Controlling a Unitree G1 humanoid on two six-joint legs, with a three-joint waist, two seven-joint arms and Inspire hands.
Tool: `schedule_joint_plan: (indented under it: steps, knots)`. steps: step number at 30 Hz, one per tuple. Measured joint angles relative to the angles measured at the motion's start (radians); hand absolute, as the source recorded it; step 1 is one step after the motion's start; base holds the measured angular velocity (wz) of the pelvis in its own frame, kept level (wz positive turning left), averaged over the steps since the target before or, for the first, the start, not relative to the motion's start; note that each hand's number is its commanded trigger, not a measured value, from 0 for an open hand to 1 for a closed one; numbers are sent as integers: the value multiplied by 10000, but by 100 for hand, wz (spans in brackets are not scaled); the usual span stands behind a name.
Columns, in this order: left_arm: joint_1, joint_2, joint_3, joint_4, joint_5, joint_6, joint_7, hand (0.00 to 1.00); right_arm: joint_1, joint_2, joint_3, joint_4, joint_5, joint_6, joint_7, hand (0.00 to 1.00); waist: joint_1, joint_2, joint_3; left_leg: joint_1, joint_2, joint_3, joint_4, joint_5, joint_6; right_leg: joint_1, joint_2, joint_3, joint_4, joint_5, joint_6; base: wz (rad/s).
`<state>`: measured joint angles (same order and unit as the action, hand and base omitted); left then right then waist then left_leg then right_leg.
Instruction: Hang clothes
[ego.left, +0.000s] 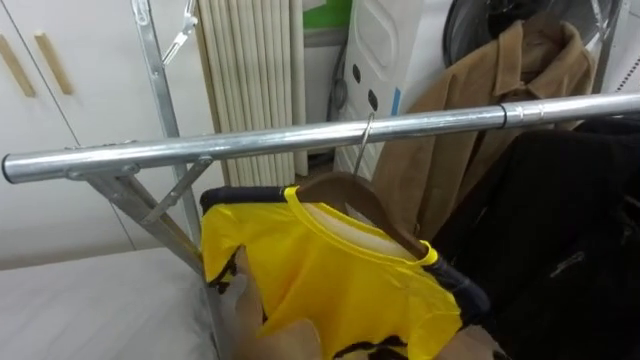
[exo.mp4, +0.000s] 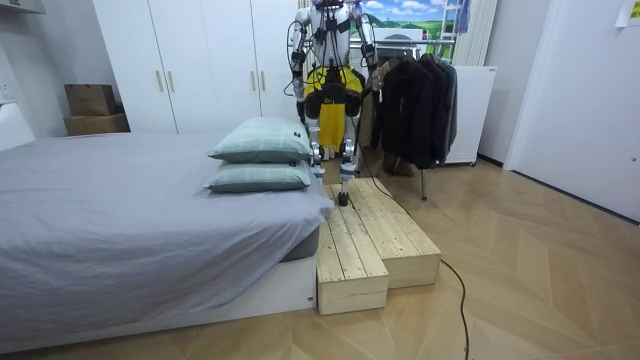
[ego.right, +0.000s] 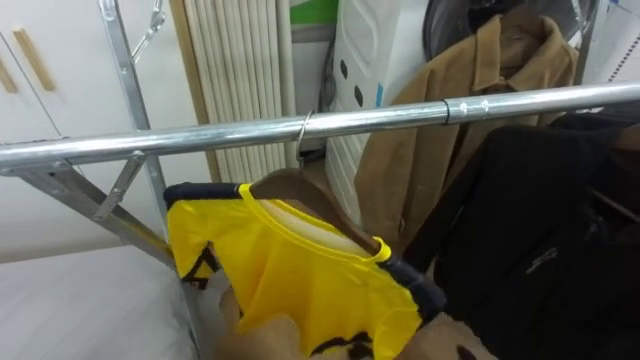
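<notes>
While the robot stands facing the clothes rack, just past the far end of a wooden platform (exo.mp4: 375, 235) that lies along the bed (exo.mp4: 120, 200), both its arms are raised toward the garment in front of it. From the head camera, the yellow shirt (ego.left: 330, 280) sits on a brown wooden hanger (ego.left: 352, 190), and the hanger's metal hook (ego.left: 367, 135) is looped over the rack's steel rail (ego.left: 250, 145), so the shirt hangs from the rail, tilted down toward the right. Its sleeves are edged in dark navy. The left hand (ego.left: 238, 295) shows as pale fingers against the shirt's left sleeve edge, touching the cloth, but I cannot tell whether they are pinching it or only resting there. The right hand (ego.left: 472, 345) appears as a tan shape at the bottom edge, just under the shirt's right sleeve; its fingers are out of sight, so its state cannot be told either. Behind the rail hangs a brown coat (ego.left: 500, 80), and a black jacket (ego.left: 560, 230) hangs just to the right of the shirt. Two pillows (exo.mp4: 262, 140) are stacked at the foot of the bed, near the robot's legs.
</notes>
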<state>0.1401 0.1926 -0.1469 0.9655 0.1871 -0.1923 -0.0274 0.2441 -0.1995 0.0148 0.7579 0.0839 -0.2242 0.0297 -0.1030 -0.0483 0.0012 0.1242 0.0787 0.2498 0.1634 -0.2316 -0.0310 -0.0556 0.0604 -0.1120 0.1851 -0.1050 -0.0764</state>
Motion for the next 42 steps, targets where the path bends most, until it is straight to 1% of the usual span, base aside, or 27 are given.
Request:
schedule_joint_plan:
  steps: [2,5,8,10,11,12,14,16,18,20,22,24,26,28,30,31,33,36,42]
  knots:
    - [69,-16,66,-3,4,-56,76,0,160,7,-3,452,-8,-46,-53,0,-13,20,0,36,-4,1,1,-1,0,22,5,47,3,-10,13,-2]
    - [96,-16,142,128,3,-115,256,0,171,94,-7,1402,123,-62,-49,0,14,67,8,25,-9,38,-25,-1,0,-21,7,65,8,-11,16,-1]
    - [95,-34,316,447,0,-148,268,0,192,154,-15,2361,905,-44,94,0,12,129,-17,58,-9,131,-34,-2,0,-27,23,159,10,-13,18,-5]
    - [147,-39,369,574,-9,-207,267,0,252,265,-212,2758,1250,-40,174,0,30,173,-44,78,-10,157,-34,-2,0,-14,52,272,14,-12,19,-9]
    - [145,-85,482,772,-15,-308,265,0,244,413,-434,3048,1522,-37,169,0,40,211,-62,78,-5,164,-30,-2,0,7,63,295,12,-12,19,-5]
    - [125,-130,558,906,-24,-324,265,0,248,537,-597,3345,1686,-34,171,0,-16,233,-80,84,-5,159,-30,-2,0,12,61,286,15,-12,19,0]
    - [145,-227,692,1065,-33,-339,253,0,292,665,-797,3692,1973,72,252,0,-16,293,-61,97,-3,131,-33,-2,0,15,61,278,20,-12,19,0]
    - [64,-272,790,1347,-84,-376,248,0,298,792,-1084,4033,2290,151,429,0,-25,323,-60,106,-4,68,-33,-2,0,18,60,271,37,-12,19,0]
    - [24,-279,970,1645,-463,-374,216,0,274,807,-1291,4369,2667,376,598,0,-31,385,-45,106,-1,67,-34,-2,0,12,61,262,61,-12,19,0]
    - [25,-292,1099,1754,-772,-357,152,0,248,806,-1449,4521,2847,543,699,0,-2,429,-47,113,0,63,-39,-3,0,12,62,262,70,-12,19,0]
    - [33,-372,1349,1771,-813,-338,102,0,230,805,-1560,4587,3058,715,811,0,3,480,-41,137,-1,53,-41,-4,0,26,65,265,70,-10,17,0]
    - [11,-549,1708,1845,-893,-267,-1,0,165,809,-1567,4800,3125,868,837,0,7,493,-30,205,0,54,-46,-7,1,29,70,275,73,-10,17,0]
    - [8,-607,1827,1855,-951,-213,-60,0,77,811,-1566,4817,3124,1021,841,0,17,518,-50,210,0,53,-48,-12,1,21,70,282,98,-20,28,0]
    - [-12,-607,1826,1854,-1129,-160,-73,0,-40,774,-1558,4823,3120,1145,842,0,22,552,-67,213,-3,19,-92,-34,-2,-2,76,302,179,-34,32,0]
    - [-124,-627,1825,1887,-1167,-29,-73,0,-124,772,-1549,4870,3120,1217,874,0,44,594,-85,250,-2,-13,-136,-41,-13,15,86,301,201,-23,18,0]
    - [-159,-636,1824,1927,-1169,4,-73,0,-162,771,-1549,4875,3122,1263,894,0,43,575,-75,265,-2,-13,-136,-41,-13,14,86,301,201,-23,17,0]
    - [-216,-651,1823,1938,-1169,145,-71,0,-232,761,-1544,4926,3117,1415,922,0,40,578,-80,294,-3,-20,-135,-41,-13,16,83,297,200,-22,18,0]
    - [-266,-651,1824,1939,-1167,238,-70,0,-268,757,-1544,4937,3116,1593,922,0,46,576,-78,281,-5,-40,-134,-40,-13,15,80,288,197,-19,19,0]
    - [-310,-662,1823,1945,-1168,379,-63,0,-281,758,-1550,4987,3127,1606,916,0,45,574,-70,280,-4,-63,-128,-38,-12,20,80,284,181,-18,18,0]
